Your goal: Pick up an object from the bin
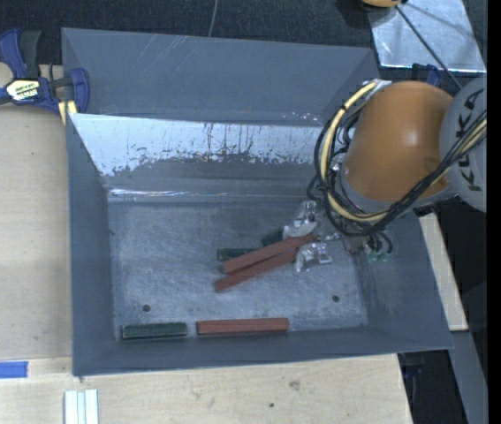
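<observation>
Bin (91, 237): grey metal, sloped walls, a flat scuffed floor.

Arm (462, 162): comes in from the right, with an orange cover (391, 148) and looped cables over the bin's right side.

Pincer (310, 242): low over the floor, right of centre, at the right ends of the brown pair. I cannot tell from here whether it is open or clamped, or whether it has hold of anything.

Brown pair (254, 265): two reddish-brown flat bars at mid-floor, lying close together. Both slant upward to the right and spread a little at their left ends.

Dark bar (237, 253): dark green, touching the brown pair's upper side and partly tucked behind it.

Green bar (154, 331): lies flat along the lower wall, towards the left.

Lone brown bar (242, 327): along the same wall, just right of the green bar, end to end with it and well apart from the pincer.
</observation>
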Available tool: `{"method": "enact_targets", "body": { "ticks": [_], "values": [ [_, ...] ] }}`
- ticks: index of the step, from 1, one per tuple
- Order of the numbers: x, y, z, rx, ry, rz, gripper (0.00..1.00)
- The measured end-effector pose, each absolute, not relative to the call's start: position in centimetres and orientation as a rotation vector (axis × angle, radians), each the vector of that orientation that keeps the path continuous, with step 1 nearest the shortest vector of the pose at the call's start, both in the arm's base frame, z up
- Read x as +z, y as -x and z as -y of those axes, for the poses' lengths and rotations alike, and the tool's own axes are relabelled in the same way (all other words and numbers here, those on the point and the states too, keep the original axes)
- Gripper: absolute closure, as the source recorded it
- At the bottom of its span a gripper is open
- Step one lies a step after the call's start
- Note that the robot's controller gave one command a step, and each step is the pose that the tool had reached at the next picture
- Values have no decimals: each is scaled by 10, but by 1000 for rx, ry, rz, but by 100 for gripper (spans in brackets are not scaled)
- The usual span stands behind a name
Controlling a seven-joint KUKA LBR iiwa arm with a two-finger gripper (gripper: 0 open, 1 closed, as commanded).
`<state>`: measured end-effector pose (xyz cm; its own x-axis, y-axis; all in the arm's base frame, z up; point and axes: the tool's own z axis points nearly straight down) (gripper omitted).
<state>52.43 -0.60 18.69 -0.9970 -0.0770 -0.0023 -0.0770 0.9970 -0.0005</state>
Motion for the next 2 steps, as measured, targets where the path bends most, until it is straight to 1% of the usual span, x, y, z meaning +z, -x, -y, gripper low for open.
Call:
{"method": "enact_targets", "body": {
  "ticks": [1,2],
  "values": [
    [187,-524,6,-1,121,-3137,100],
    [325,-556,-11,-4,1270,-2864,100]
  ]
}}
